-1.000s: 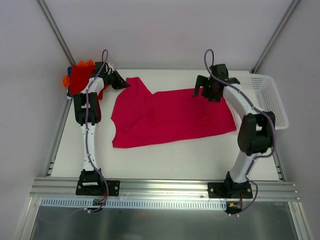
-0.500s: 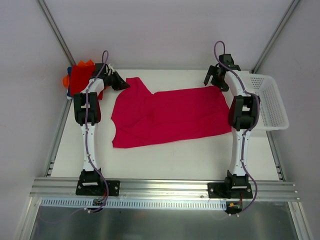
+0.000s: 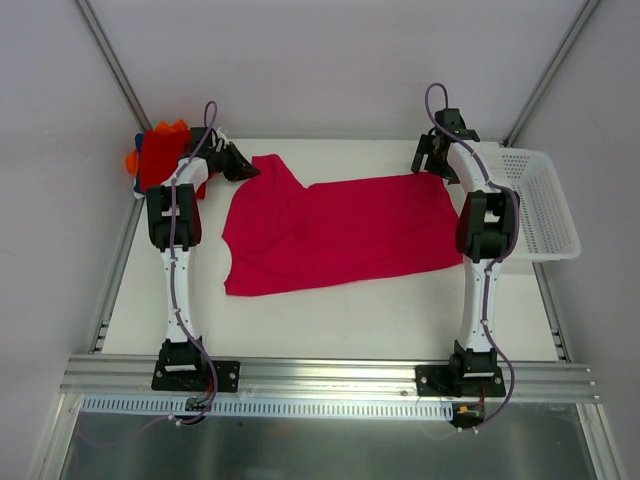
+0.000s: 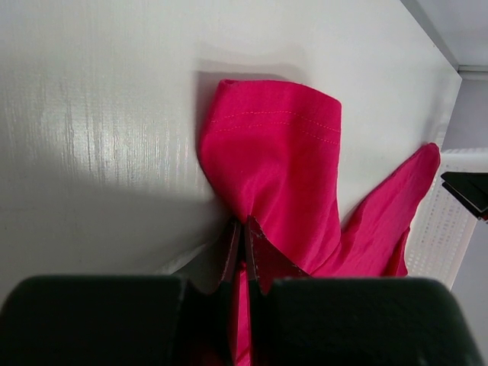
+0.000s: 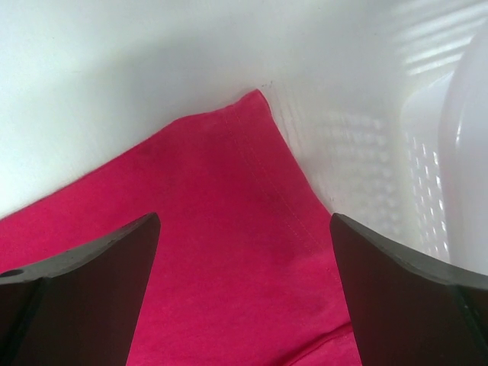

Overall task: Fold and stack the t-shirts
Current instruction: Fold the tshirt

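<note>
The white-and-black left arm [image 3: 178, 270] rises from its base at the lower left of the top view to the upper left, where its wrist turns rightward. Its black two-finger left gripper [image 3: 244, 167] has its jaws pressed together, pinching a fold of the crimson-pink cloth t-shirt [image 4: 282, 168]. The white-and-black right arm [image 3: 482, 290] stands almost straight up the right side of the frame, elbow at mid-height, forearm reaching to the upper right. Its black right gripper [image 3: 428, 160] points downward, jaws spread wide.
</note>
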`<state>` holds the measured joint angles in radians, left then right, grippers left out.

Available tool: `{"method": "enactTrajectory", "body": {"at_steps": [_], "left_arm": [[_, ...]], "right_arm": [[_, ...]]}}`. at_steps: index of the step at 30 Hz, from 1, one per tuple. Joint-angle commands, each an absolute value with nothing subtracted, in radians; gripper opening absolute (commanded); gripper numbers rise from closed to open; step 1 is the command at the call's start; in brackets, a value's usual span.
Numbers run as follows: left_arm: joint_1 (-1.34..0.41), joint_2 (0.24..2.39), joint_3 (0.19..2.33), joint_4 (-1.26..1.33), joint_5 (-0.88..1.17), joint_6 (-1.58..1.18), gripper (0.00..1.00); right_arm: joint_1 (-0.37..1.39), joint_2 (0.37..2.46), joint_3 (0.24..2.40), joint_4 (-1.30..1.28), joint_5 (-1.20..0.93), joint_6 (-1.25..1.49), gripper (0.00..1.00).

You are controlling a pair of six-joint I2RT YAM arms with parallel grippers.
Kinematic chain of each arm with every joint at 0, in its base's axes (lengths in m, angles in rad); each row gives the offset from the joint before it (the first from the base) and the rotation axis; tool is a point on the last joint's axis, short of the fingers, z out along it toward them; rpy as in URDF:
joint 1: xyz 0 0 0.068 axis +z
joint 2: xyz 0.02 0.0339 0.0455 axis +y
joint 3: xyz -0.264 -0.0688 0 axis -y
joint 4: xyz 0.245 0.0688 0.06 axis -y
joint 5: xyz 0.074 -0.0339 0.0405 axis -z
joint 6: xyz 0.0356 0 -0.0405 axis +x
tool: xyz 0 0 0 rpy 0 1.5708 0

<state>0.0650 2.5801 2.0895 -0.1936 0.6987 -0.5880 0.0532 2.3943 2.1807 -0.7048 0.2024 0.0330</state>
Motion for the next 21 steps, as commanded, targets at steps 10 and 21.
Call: {"method": "enactTrajectory", "body": {"at_steps": [10, 21], "left_arm": [[0.057, 2.496, 2.039, -0.192, 0.672, -0.561, 0.00], [0.057, 2.497, 2.040, -0.186, 0.670, -0.563, 0.00]], "right_arm": [[-0.103, 2.514, 2.272, -0.845, 0.218, -0.031, 0.98], [-0.140, 2.531, 2.234, -0.834, 0.152, -0.002, 0.70]]}}
